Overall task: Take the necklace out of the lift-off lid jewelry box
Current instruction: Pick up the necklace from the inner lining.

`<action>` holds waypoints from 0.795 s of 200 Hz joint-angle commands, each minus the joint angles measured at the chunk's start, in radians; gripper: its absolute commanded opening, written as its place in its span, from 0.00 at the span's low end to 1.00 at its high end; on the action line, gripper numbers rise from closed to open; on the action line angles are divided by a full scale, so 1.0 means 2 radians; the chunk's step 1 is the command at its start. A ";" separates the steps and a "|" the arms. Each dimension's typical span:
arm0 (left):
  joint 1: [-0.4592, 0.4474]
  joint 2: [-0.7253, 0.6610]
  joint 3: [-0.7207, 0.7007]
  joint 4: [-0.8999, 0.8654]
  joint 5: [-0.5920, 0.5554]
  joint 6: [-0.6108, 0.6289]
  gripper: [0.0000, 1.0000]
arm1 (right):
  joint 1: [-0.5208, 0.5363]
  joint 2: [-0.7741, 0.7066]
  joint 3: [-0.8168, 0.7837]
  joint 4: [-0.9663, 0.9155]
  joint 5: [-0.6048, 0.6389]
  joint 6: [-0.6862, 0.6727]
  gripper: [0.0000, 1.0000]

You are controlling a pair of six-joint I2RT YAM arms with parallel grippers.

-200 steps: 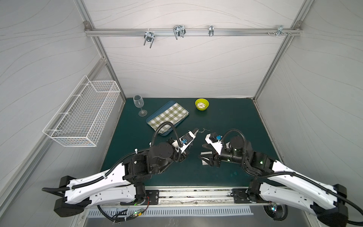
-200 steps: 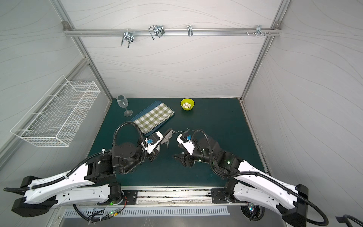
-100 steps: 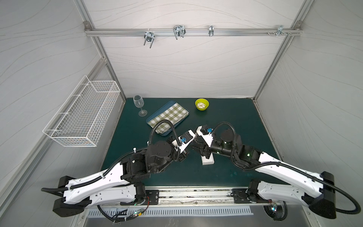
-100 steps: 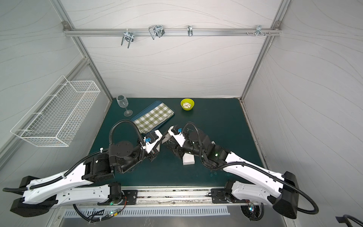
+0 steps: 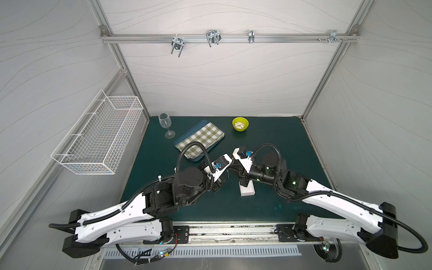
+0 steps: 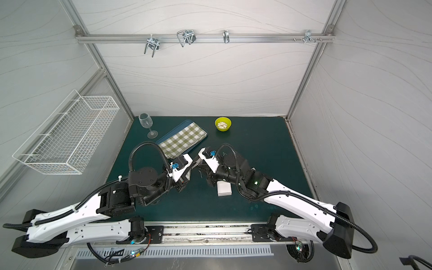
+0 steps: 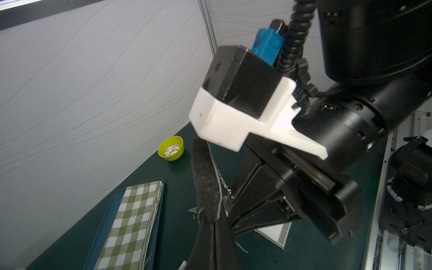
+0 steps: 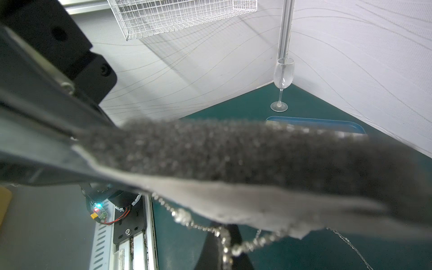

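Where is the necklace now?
In the top views the necklace dangles mid-table where the left gripper and right gripper meet, just beyond the white box.

Left pincer (image 7: pixel 210 218), right pincer (image 7: pixel 230 207) tip-to-tip on necklace (image 7: pixel 225 185); box (image 7: pixel 275 231) beneath; yellow bowl (image 7: pixel 171 148) beyond.

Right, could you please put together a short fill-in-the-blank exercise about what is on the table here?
1. The checked cloth lies on the ____ tray.
2. The wine glass stands ____ on its foot.
3. The white box lies partly under the robot's ____ arm.

Missing words: blue; upright; right.
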 commanded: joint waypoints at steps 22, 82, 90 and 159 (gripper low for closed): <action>-0.002 -0.002 0.005 -0.004 -0.038 0.003 0.00 | 0.003 -0.050 0.006 -0.051 0.021 0.002 0.00; -0.001 -0.001 -0.034 -0.005 -0.064 0.000 0.00 | -0.001 -0.109 0.001 -0.124 0.048 0.011 0.00; -0.001 -0.002 -0.039 -0.005 -0.064 -0.001 0.00 | -0.005 -0.110 0.009 -0.130 0.048 0.011 0.00; -0.001 -0.037 -0.090 -0.001 -0.037 -0.014 0.00 | -0.084 -0.066 0.088 -0.155 -0.004 0.014 0.00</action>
